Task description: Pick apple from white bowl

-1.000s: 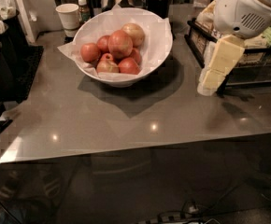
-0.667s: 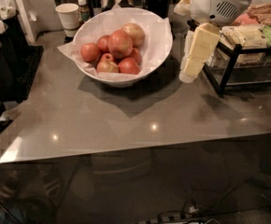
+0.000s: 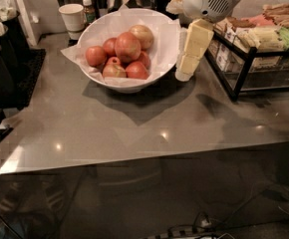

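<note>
Apples (image 3: 127, 46), red and yellowish, lie heaped in the white bowl (image 3: 134, 87), which stands toward the back of the counter (image 3: 134, 128) with a crinkled white paper liner (image 3: 172, 34) spilling over its rim. The gripper (image 3: 183, 73), cream-coloured, hangs tilted just to the right of the bowl, its tip well above the counter, outside the rim. It carries no apple, and it is open.

The counter is a grey, glossy slab that mirrors small ceiling lights and holds the bowl's shadow. Behind the bowl stand a white paper cup (image 3: 73, 18) and a small bottle (image 3: 88, 9). A black wire rack (image 3: 234, 78) with packets (image 3: 264, 34) sits to the right. Below the counter's front edge, cables (image 3: 194, 225) lie on the dim floor.
</note>
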